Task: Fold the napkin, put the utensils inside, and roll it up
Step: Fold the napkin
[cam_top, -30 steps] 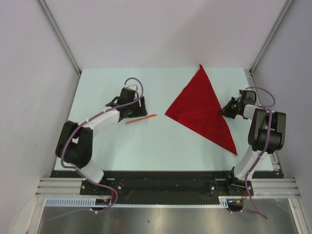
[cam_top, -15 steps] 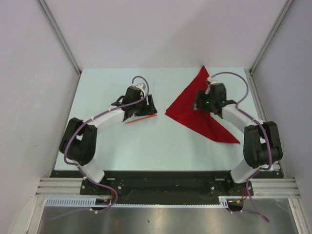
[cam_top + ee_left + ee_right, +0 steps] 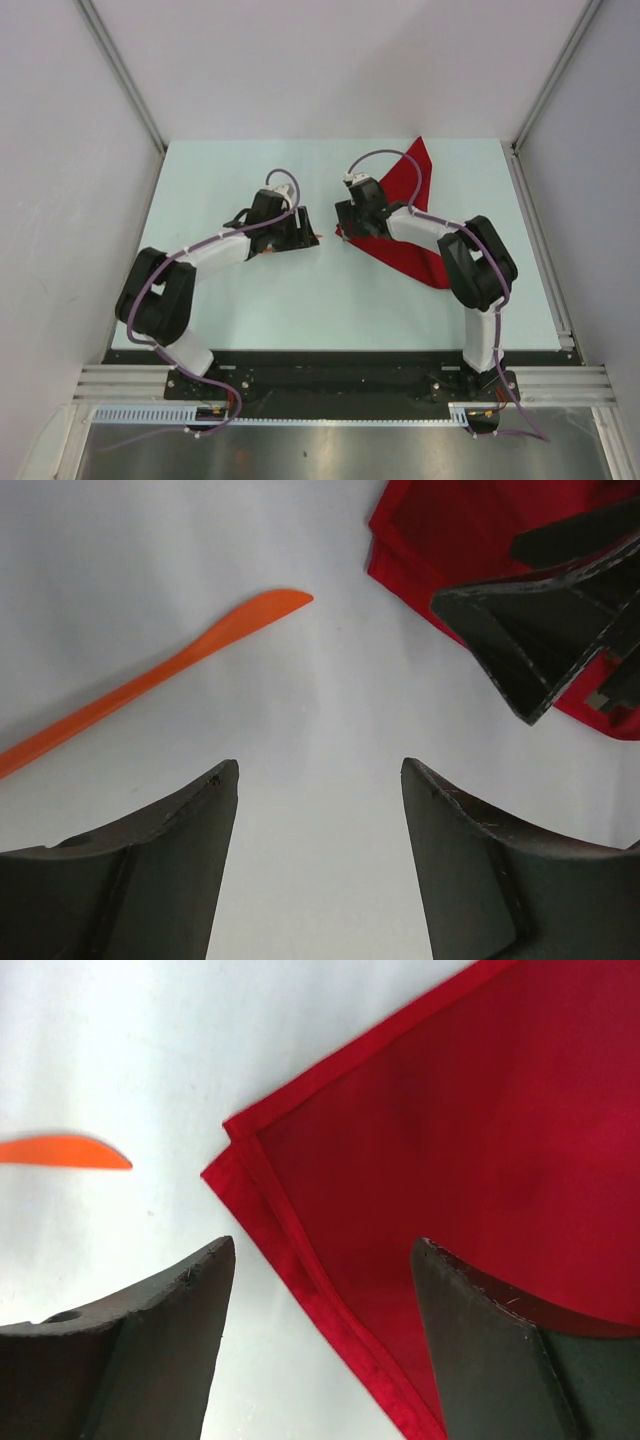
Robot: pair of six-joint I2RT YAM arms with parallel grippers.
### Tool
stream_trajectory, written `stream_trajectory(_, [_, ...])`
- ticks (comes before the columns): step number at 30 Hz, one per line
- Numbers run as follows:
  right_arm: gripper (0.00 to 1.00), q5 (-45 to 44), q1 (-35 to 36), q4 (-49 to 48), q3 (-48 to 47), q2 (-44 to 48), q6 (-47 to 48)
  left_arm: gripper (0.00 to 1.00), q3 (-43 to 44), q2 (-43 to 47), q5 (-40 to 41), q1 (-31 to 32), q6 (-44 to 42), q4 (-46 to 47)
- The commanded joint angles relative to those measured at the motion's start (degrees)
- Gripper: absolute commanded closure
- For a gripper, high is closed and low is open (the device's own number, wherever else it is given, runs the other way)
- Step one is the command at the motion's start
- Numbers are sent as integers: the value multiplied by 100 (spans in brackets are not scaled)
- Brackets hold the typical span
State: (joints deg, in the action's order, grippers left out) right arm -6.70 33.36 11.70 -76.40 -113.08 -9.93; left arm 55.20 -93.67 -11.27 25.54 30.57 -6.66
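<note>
The napkin (image 3: 412, 178) lies folded into a triangle right of centre in the top view, so folding looks done. The knife (image 3: 150, 680) lies on the table (image 3: 300, 300) just left of it, not yet inside, and nothing is rolled. The left tool (image 3: 318, 770) and right tool (image 3: 322, 1245) hang open, empty.

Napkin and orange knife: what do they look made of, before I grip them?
The napkin looks like woven cloth, matte red: a stitched hem runs along its edges and the folded layers lie soft and flat. The knife is probably moulded plastic: uniform orange, smooth, thin, in one piece.
</note>
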Motion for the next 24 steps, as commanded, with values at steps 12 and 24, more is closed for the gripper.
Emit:
stream_trajectory(12, [25, 362, 188, -502, -349, -381, 774, 29, -448, 754, -236, -480, 81, 270])
stream_trajectory(24, [35, 38, 197, -371, -578, -812, 949, 29, -519, 911, -271, -612, 81, 252])
